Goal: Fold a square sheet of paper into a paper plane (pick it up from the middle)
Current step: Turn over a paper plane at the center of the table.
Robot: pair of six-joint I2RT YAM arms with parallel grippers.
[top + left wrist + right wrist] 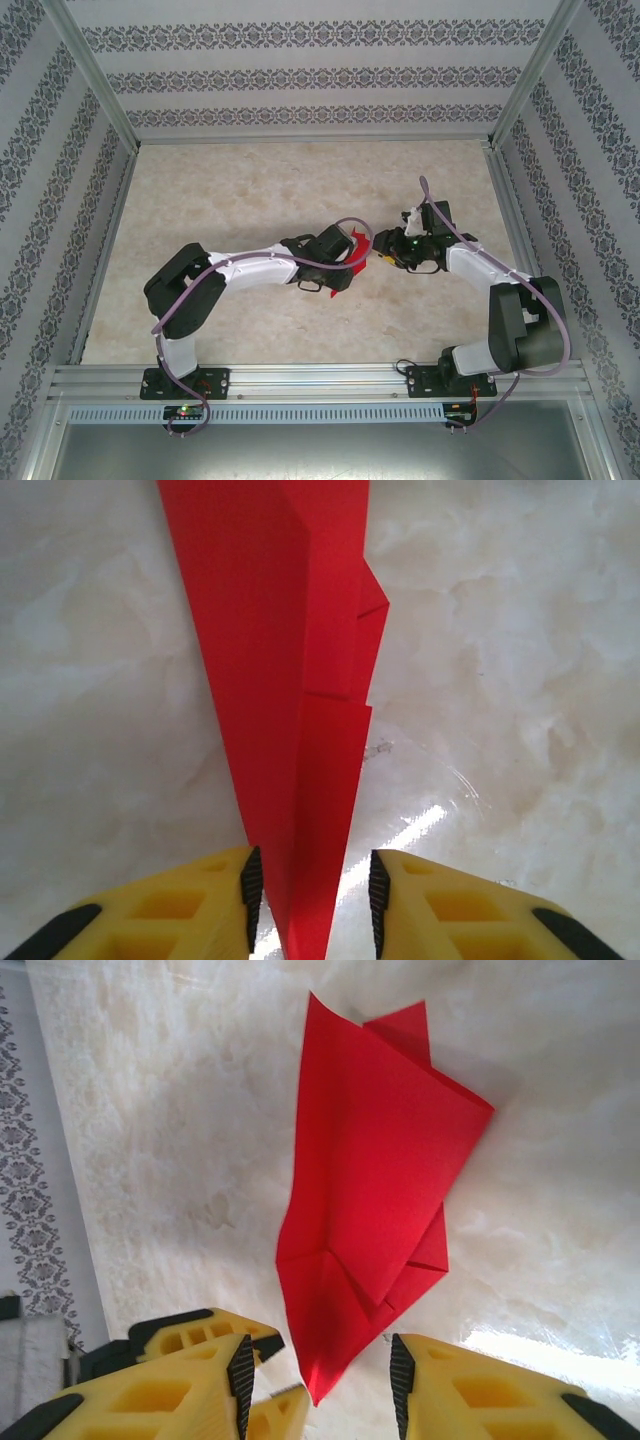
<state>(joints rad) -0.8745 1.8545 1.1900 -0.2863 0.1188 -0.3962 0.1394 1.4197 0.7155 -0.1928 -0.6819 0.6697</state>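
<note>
Left gripper (315, 895) stands partly open, with the red paper plane (290, 660) running between its jaws and a gap showing on one side. Right gripper (322, 1380) is open as well, nothing between its jaws, over the middle of the surface (180, 1110).

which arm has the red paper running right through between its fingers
The left gripper: the paper plane runs fully between its fingers. At the right gripper no paper reaches between them.

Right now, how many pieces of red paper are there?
1. The folded paper plane is mid-table, one end inside the open left hand, nothing inside the open right hand. The arms may hide scraps.
</note>
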